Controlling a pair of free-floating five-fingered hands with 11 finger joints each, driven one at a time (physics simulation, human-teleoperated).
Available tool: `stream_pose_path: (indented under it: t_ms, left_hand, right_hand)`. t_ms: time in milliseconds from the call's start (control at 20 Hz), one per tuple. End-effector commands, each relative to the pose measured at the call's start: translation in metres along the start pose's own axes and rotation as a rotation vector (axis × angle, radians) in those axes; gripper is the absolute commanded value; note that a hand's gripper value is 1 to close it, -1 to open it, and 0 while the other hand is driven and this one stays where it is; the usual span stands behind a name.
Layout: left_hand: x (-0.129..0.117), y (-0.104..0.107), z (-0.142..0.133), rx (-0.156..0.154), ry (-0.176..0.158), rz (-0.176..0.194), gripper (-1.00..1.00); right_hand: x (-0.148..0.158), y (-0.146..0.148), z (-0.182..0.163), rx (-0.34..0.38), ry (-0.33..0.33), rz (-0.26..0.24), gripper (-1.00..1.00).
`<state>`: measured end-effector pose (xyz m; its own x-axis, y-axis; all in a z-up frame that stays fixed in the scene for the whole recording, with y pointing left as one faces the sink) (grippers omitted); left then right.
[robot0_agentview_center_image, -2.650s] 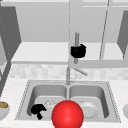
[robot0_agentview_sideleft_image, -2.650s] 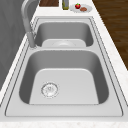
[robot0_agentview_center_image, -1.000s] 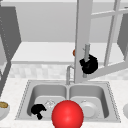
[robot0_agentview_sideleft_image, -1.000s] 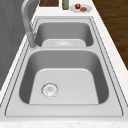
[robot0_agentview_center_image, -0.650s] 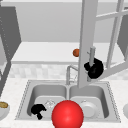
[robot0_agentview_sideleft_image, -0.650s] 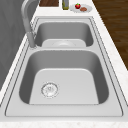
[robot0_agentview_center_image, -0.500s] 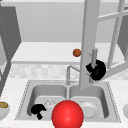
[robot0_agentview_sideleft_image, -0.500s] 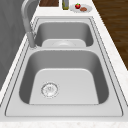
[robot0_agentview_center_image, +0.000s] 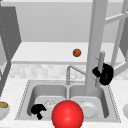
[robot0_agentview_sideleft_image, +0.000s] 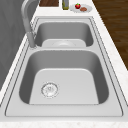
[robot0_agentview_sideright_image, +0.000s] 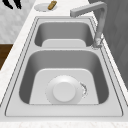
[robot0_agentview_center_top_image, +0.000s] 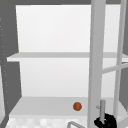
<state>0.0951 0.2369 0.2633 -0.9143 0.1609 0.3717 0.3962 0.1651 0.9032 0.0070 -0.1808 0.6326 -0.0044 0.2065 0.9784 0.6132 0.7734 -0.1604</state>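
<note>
My right hand (robot0_agentview_center_image: 105, 74) has its fingers curled round the cabinet door handle (robot0_agentview_center_image: 100, 65), door swung open above the sink's right basin (robot0_agentview_center_image: 100, 100). Left hand (robot0_agentview_center_image: 37, 110) hangs low in front of the counter, fingers curled, holding nothing. Risk as I judge it: grip slipping off the slim bar, or the door edge catching the faucet (robot0_agentview_center_image: 72, 72). Orange ball (robot0_agentview_center_image: 77, 52) sits on the shelf.

no readable text, labels, brands, numbers or signs on any surface
</note>
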Motion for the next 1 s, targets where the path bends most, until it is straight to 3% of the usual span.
stream_pose_path:
  t_ms: [0, 950]
  left_hand:
    - [0.0, 0.0, 0.0, 0.0, 0.0, 0.0, 0.0]
    - [0.0, 0.0, 0.0, 0.0, 0.0, 0.0, 0.0]
  right_hand:
    - [-0.014, -0.027, -0.005, -0.009, 0.022, -0.009, 1.0]
    - [-0.038, -0.142, -0.016, 0.177, -0.065, -0.042, 1.0]
